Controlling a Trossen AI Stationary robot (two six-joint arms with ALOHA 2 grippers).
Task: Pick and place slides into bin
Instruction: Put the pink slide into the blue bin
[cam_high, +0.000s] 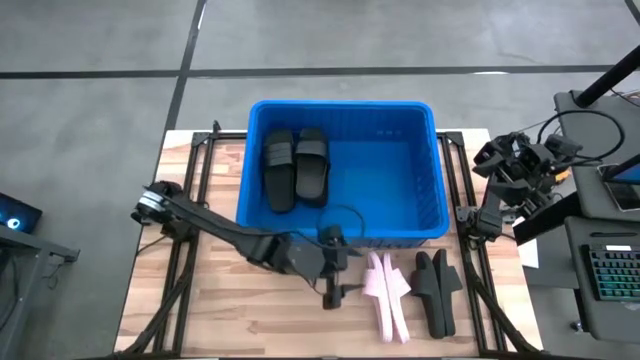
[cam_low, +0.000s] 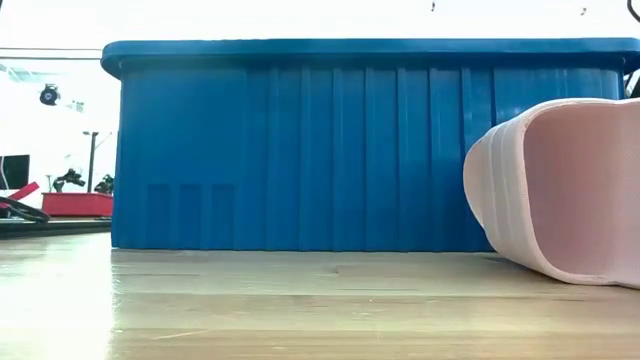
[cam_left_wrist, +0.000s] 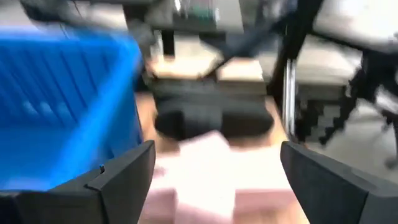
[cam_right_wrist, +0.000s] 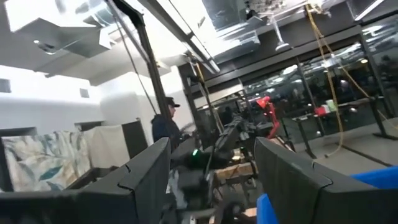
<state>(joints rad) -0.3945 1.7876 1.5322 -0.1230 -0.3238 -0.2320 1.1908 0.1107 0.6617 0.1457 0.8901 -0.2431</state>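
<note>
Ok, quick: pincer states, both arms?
Left pincer: open, empty, high above the table, left of the pink slides.
Right pincer: open, empty, off the table's right.

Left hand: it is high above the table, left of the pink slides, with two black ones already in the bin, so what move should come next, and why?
Probably lower the left hand a long way to the pink slides and close. Its fingers stand open and empty well above them, the pair lies on the table outside the bin, and the right hand waits off to the side.
</note>
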